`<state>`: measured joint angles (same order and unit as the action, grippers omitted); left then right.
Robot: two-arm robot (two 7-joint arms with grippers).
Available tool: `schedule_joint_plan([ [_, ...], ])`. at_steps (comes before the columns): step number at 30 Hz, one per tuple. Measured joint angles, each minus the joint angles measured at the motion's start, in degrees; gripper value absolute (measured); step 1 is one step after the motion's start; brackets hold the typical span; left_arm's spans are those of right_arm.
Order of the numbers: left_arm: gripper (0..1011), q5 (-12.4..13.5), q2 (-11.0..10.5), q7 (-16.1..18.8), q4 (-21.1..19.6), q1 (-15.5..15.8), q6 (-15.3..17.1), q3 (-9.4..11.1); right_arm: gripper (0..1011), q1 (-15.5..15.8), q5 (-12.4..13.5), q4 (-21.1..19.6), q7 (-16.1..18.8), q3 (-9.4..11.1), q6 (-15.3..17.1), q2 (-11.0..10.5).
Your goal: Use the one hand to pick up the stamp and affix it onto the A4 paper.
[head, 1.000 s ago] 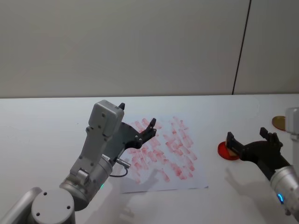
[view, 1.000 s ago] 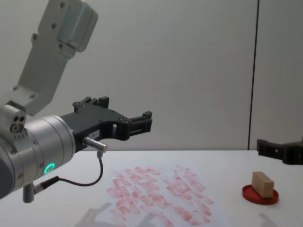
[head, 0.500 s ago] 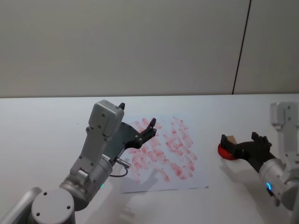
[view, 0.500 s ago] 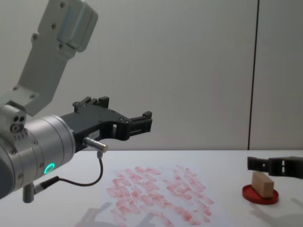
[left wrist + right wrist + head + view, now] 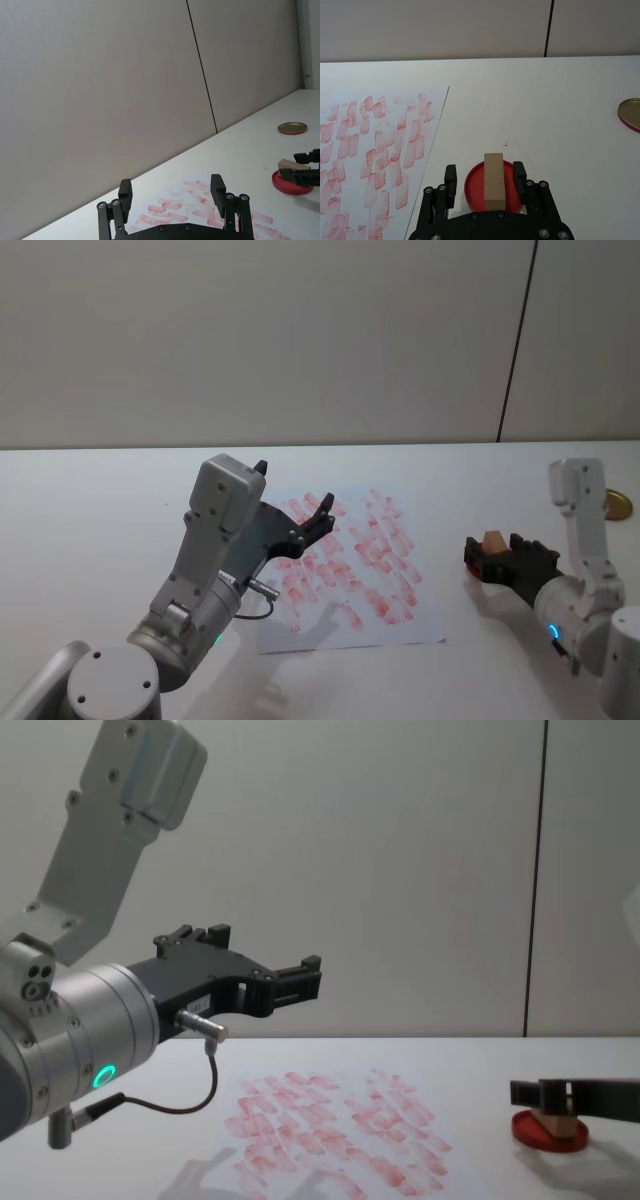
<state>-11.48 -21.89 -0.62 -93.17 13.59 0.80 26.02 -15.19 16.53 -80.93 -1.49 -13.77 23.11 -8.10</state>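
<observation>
Wooden, light and rigid, the stamp [image 5: 493, 186] lies on the red ink pad [image 5: 474, 188], at 3 o'clock from the A4 paper [image 5: 352, 575]. Its long flat sides should suit a pinch. The right gripper [image 5: 485, 170] straddles it, jaws open and not yet touching, lower than a second ago. The left gripper [image 5: 294, 487] hangs open over the paper.

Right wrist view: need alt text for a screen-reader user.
The right claw, open, straddles the wooden stamp standing on a red ink pad on the white table, a gap at each finger. The A4 paper, covered in red stamp marks, lies beside the pad; a gold lid sits farther off.
</observation>
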Motion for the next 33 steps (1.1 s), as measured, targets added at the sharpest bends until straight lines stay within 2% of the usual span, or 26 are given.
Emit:
schedule_joint_plan([
  [15,993,0.0,0.0,0.0,0.0,0.0,0.0,0.0,235,-1.67,-0.83,2.53,-1.53,-0.25,2.36,1.31],
  [25,993,0.0,0.0,0.0,0.0,0.0,0.0,0.0,220,-1.64,-0.86,2.55,-3.3,-0.09,3.43,1.6],
  [33,993,0.0,0.0,0.0,0.0,0.0,0.0,0.0,220,-1.47,0.15,2.56,-4.19,0.34,3.75,1.79],
])
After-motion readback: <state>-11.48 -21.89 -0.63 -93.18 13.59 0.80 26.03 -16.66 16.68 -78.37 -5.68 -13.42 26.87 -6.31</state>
